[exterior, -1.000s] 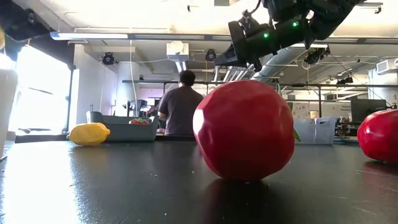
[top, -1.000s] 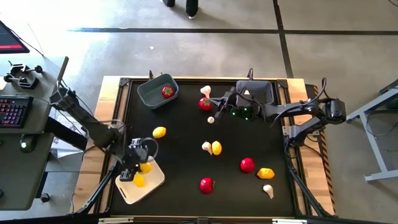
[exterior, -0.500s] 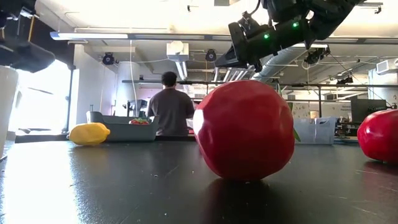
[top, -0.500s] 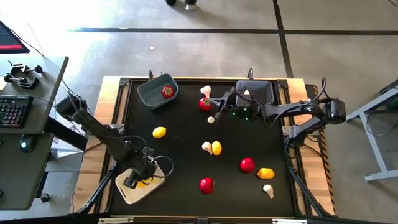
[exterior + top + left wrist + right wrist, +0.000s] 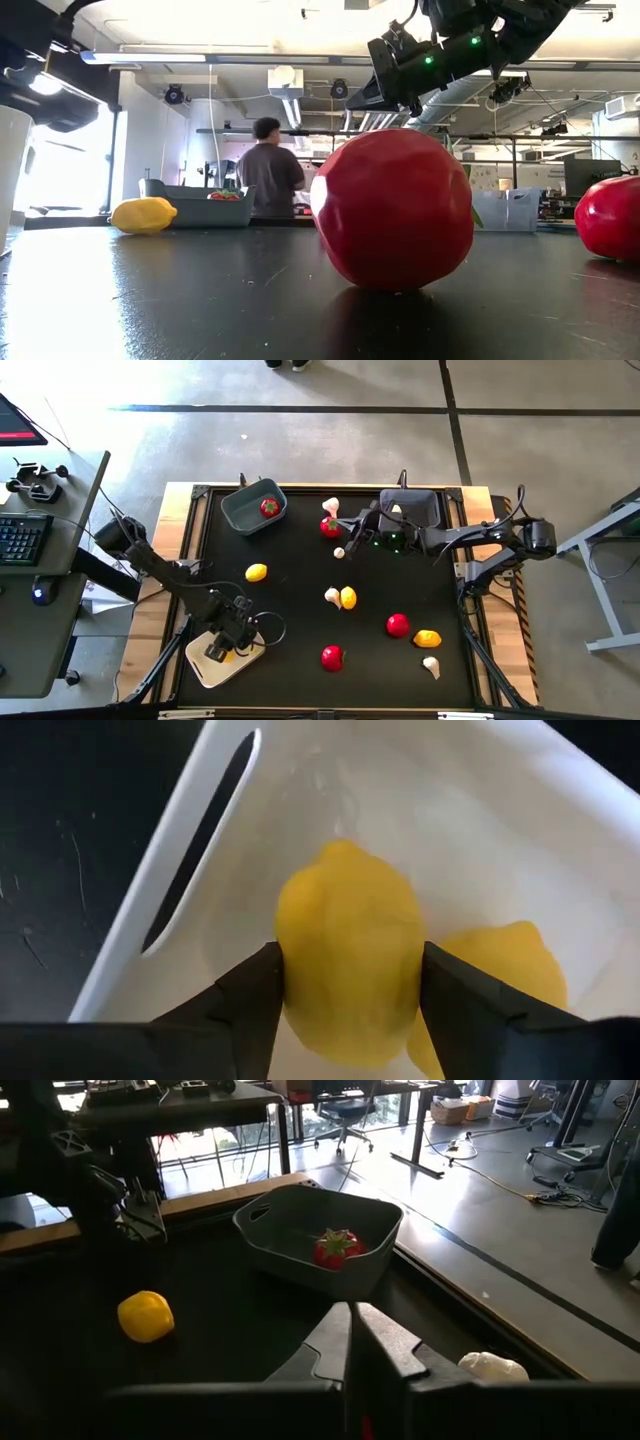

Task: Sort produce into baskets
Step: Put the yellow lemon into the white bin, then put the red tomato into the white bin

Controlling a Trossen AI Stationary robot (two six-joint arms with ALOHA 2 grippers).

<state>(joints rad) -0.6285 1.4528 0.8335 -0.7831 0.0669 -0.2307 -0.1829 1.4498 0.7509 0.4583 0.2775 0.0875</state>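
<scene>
While lowered into the cream tray (image 5: 190, 850) at near left, left gripper (image 5: 350, 1005) brackets a lemon (image 5: 350, 960) beside a second lemon (image 5: 500, 970); may roll both on release. Right gripper (image 5: 352, 1355), pinched shut and empty, hovers far right.

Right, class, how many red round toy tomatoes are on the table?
2 tomatoes: one inside the rounded grey-blue bin, one between it and the dark grey rectangular bin. Arms may hide more.
</scene>
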